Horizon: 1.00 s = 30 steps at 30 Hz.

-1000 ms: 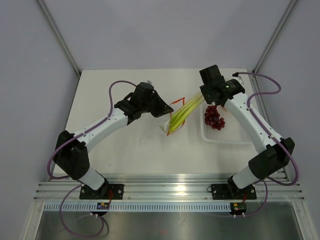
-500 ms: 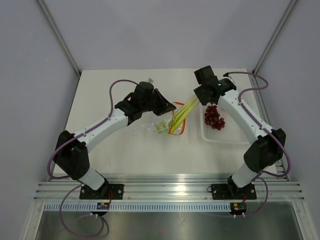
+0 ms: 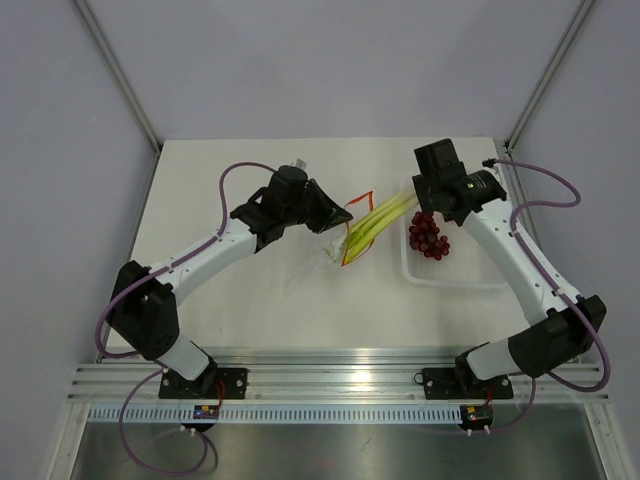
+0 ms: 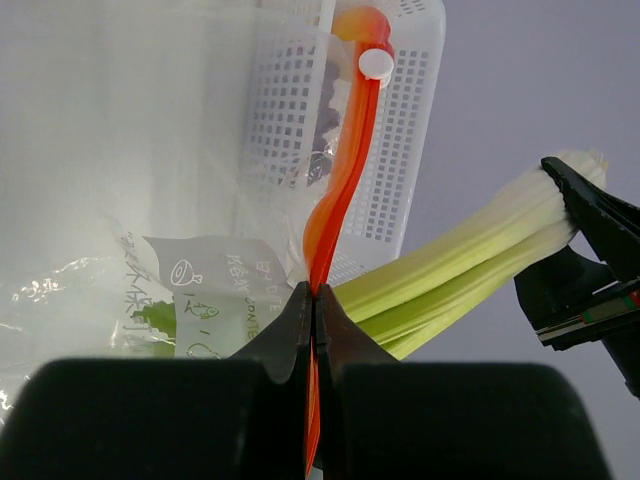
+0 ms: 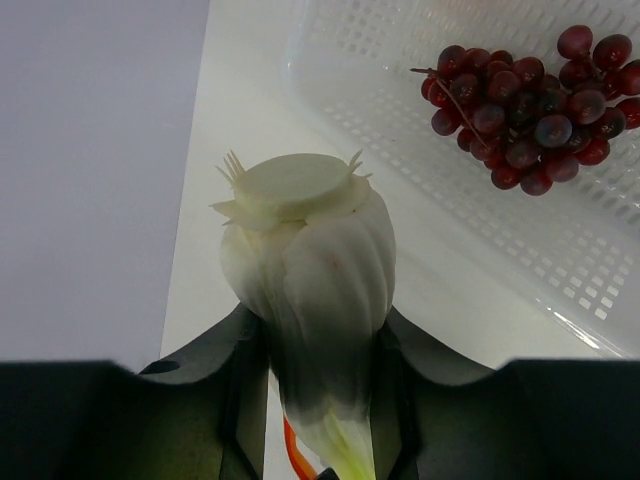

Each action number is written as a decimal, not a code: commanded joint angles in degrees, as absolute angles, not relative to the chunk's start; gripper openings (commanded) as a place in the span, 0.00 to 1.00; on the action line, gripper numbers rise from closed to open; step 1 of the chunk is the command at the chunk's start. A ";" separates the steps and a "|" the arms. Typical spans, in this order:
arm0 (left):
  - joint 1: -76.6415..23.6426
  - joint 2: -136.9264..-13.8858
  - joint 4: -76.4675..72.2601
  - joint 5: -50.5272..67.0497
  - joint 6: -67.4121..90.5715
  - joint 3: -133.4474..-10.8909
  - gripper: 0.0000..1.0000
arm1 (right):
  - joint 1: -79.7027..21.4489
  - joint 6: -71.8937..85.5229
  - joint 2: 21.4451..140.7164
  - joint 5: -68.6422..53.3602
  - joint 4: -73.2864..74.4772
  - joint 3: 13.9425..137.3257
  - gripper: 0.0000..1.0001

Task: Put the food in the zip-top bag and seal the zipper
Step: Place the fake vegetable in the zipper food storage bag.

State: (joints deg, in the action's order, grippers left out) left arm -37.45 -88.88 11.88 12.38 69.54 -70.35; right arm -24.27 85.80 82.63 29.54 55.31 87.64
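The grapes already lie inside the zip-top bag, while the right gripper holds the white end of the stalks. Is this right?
No. The grapes lie in the clear tray, not in the zip-top bag; the right wrist view shows it. The right gripper does hold the white end of the stalks.

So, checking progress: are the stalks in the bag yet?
Partly: the stalks reach inside the bag, white base outside in the right gripper.

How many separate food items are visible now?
2. The grape bunch lies in the tray; the vegetable stalks are held by the right gripper, their tips inside the bag. More may be hidden.
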 commanded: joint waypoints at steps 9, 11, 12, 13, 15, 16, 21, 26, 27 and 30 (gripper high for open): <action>-37.62 -86.57 9.76 16.35 68.29 -71.28 0.00 | -23.82 86.31 85.60 27.17 45.62 81.39 0.00; -37.62 -86.84 10.10 16.79 68.38 -71.28 0.00 | -23.82 84.20 87.27 25.49 44.82 81.56 0.00; -37.62 -87.01 9.76 17.05 68.38 -71.11 0.00 | -23.99 83.94 87.62 25.23 45.00 81.56 0.00; -37.62 -86.92 8.80 17.22 68.64 -70.49 0.00 | -23.99 82.89 87.97 24.53 44.22 81.30 0.00; -37.71 -87.19 8.00 18.19 69.17 -70.31 0.00 | -24.08 82.36 88.42 24.17 43.25 80.42 0.00; -37.71 -87.36 7.74 18.80 69.43 -70.40 0.00 | -23.91 82.18 88.59 23.91 42.81 80.07 0.00; -37.79 -87.63 5.28 21.26 71.10 -69.61 0.00 | -23.91 81.83 89.65 23.91 41.66 79.80 0.00; -37.88 -87.19 4.04 23.12 71.72 -68.56 0.00 | -23.91 81.30 90.79 24.17 41.40 81.38 0.00; -37.88 -86.93 4.65 23.03 71.37 -68.55 0.00 | -23.91 81.30 90.88 24.95 42.01 81.73 0.00; -37.88 -87.10 6.84 22.76 69.96 -68.29 0.00 | -23.38 81.47 89.74 26.62 42.80 82.70 0.00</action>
State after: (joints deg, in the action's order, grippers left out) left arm -37.50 -88.86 8.45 20.43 70.76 -68.45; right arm -23.92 81.76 90.94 24.36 43.31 79.55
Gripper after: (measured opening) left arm 0.005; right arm 0.415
